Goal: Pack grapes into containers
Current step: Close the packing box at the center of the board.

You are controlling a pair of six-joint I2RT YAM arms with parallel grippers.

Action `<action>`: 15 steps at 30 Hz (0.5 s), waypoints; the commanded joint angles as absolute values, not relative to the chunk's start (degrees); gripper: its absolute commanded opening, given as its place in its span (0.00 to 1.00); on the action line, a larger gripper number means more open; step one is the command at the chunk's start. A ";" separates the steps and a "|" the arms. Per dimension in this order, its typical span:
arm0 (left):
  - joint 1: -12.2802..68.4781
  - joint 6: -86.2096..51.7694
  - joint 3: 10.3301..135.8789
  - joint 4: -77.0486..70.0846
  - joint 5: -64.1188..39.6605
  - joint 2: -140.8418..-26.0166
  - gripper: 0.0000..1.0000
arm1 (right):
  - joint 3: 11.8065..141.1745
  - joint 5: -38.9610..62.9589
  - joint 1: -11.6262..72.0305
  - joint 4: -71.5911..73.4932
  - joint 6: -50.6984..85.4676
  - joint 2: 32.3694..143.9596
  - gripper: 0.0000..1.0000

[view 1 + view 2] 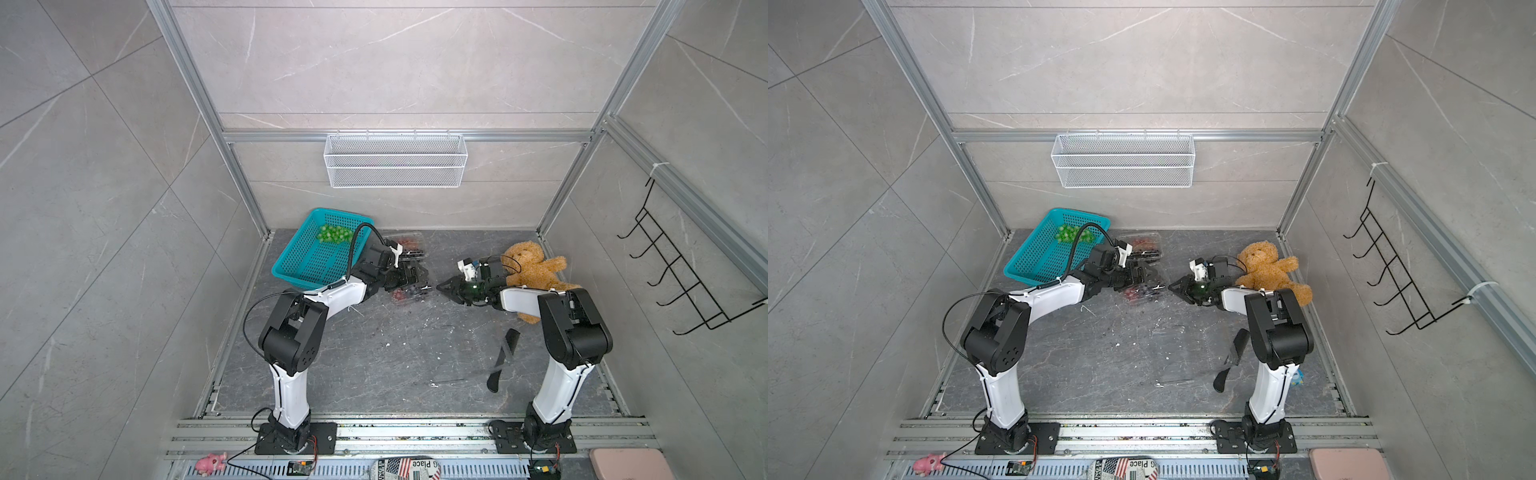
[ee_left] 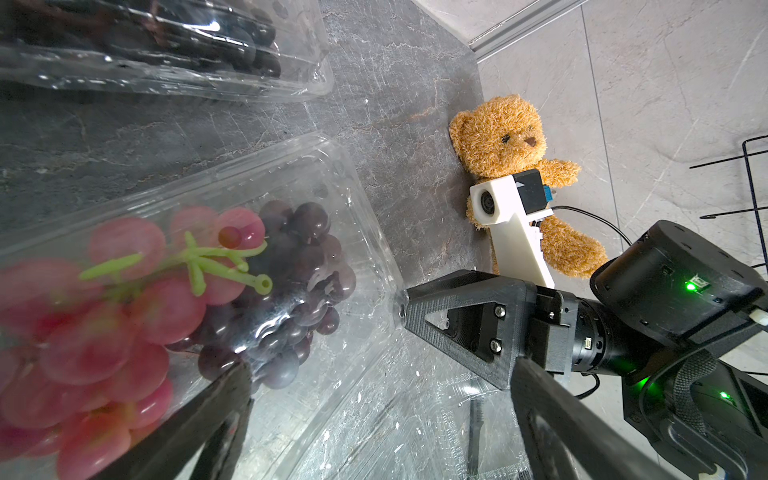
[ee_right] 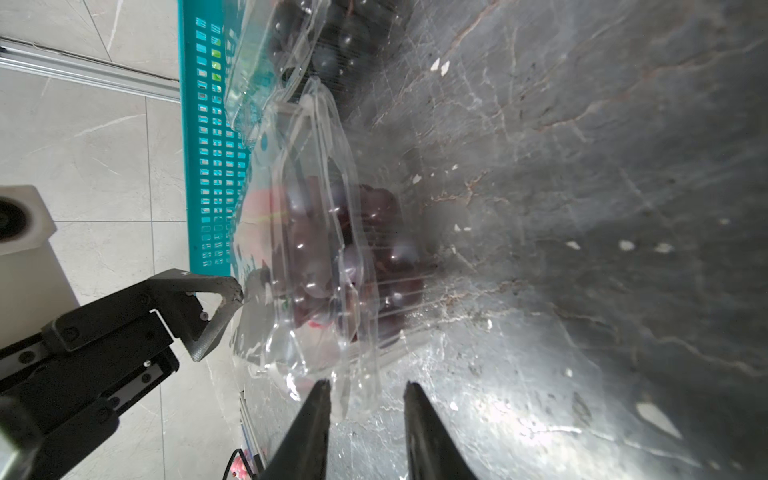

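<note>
Red grapes point(image 2: 104, 316) and dark grapes point(image 2: 291, 291) lie in a clear container point(image 2: 365, 232) left of centre on the dark marbled tabletop point(image 1: 374, 353), left gripper point(image 2: 380, 370) spread over it, right gripper point(image 3: 365, 390) narrowly parted astride its edge, grey tiled walls point(image 1: 395, 62) around, while both top views, unlike the left wrist's, show green grapes point(image 1: 331, 235) in the far-left-corner teal basket point(image 1: 299, 266).

Large matt grey tile walls with thin white veins point(image 1: 395, 62) enclose the cell on three sides. Silver aluminium frame bars point(image 1: 407, 136) run up the corners and across the back wall, and a white wire mesh basket point(image 1: 395, 166) hangs from the crossbar. A black wire hook rack point(image 1: 690, 286) is fastened with white ties to the rail on the right-hand wall. The dark grey veined stone floor point(image 1: 395, 353) is scratched and flecked with white. Grooved aluminium rails point(image 1: 415, 434) edge the near side. The light is even and soft.
</note>
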State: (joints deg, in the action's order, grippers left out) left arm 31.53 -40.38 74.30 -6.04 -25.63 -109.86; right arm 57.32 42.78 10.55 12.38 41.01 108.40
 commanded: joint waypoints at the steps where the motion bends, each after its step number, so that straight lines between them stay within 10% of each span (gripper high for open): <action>1: 31.76 -40.93 74.06 -6.31 -25.70 -110.21 0.99 | 58.69 43.51 10.82 13.78 41.92 110.28 0.33; 15: 31.76 -41.13 74.00 -6.40 -25.78 -110.57 0.99 | 57.91 43.85 11.07 17.08 44.63 111.71 0.27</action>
